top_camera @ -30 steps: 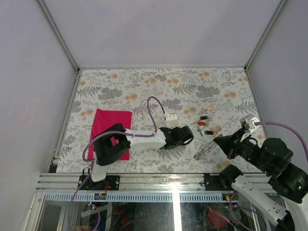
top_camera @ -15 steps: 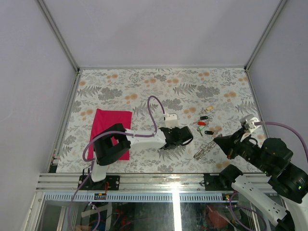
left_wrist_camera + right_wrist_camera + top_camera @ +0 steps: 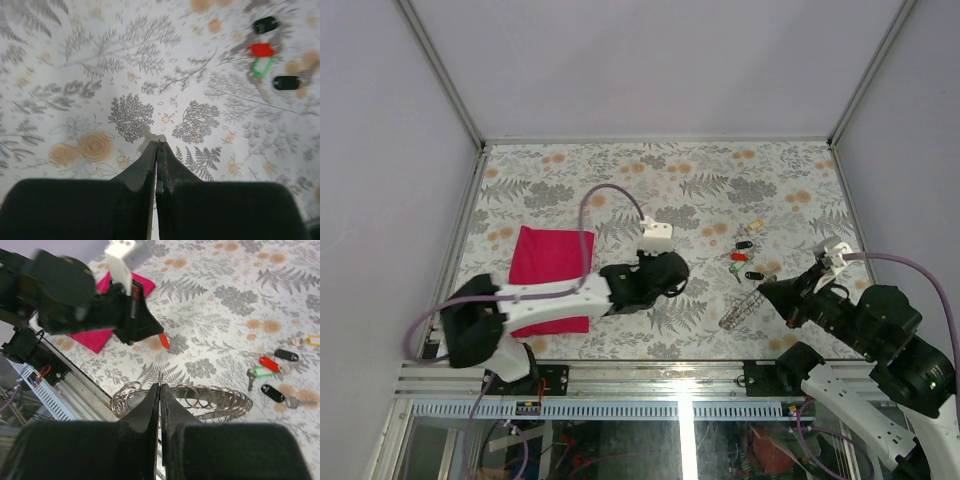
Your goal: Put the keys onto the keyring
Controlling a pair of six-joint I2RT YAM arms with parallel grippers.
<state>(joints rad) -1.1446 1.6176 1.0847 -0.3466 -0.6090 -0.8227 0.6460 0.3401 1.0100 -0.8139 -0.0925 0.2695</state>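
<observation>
The keys [image 3: 743,258] lie in a small cluster on the floral table, with red, green and black heads. They also show in the left wrist view [image 3: 262,50] and the right wrist view [image 3: 270,367]. The keyring [image 3: 744,308] is a silvery strand of several rings on a metal strip, lying just beyond my right gripper [image 3: 767,290]. In the right wrist view [image 3: 160,386] the jaws are shut on one thin ring standing edge-on, with the strand [image 3: 210,397] behind it. My left gripper [image 3: 680,278] is shut and empty over bare cloth [image 3: 157,142], left of the keys.
A magenta cloth [image 3: 548,275] lies at the left under the left arm and shows in the right wrist view [image 3: 100,335]. A yellow-headed key [image 3: 757,226] lies a little apart at the back. The metal front rail [image 3: 620,375] runs close in front of the keyring. Walls enclose the table.
My left arm has swung back to the left, carrying its shut gripper away from the keys. My right gripper and the keyring have shifted slightly left.
</observation>
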